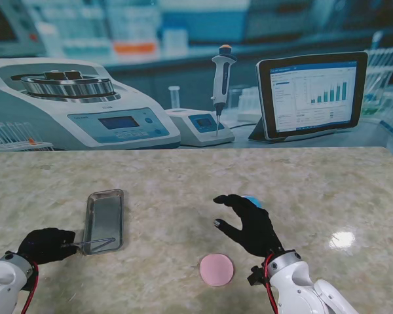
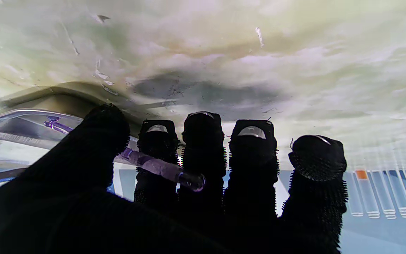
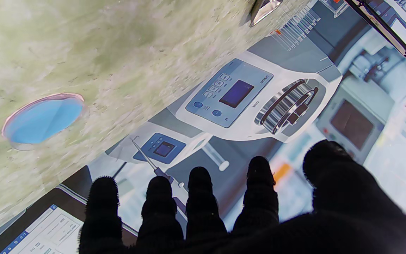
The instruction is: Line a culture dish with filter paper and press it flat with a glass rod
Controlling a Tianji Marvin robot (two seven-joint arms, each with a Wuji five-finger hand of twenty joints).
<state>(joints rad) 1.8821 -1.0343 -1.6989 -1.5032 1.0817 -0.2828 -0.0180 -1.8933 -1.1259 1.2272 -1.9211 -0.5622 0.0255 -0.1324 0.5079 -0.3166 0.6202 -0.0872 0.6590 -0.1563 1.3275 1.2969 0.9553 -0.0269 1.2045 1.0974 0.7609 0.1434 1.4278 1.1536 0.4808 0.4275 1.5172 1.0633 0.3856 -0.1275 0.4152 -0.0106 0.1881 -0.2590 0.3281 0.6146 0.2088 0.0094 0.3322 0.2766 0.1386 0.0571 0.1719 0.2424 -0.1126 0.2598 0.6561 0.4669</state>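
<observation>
left hand [image 1: 44,244] pinching clear glass rod [image 2: 160,168] at near rim of shiny steel tray [image 1: 92,204] | right hand [image 1: 249,222] spread, holding nothing, hovering by blue-lined clear culture dish [image 3: 42,120] | pink round filter paper [image 1: 217,269] flat on marbled worktop [image 1: 183,176], nearer to me | loads of bare worktop far side and right

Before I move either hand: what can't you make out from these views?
- Blue dish: stand view, mostly hidden behind right hand.
- Glass rod: left wrist view, left hand's thumb covers its middle; grip firmness unclear.
- Pink disc: paper or dish, too small.
</observation>
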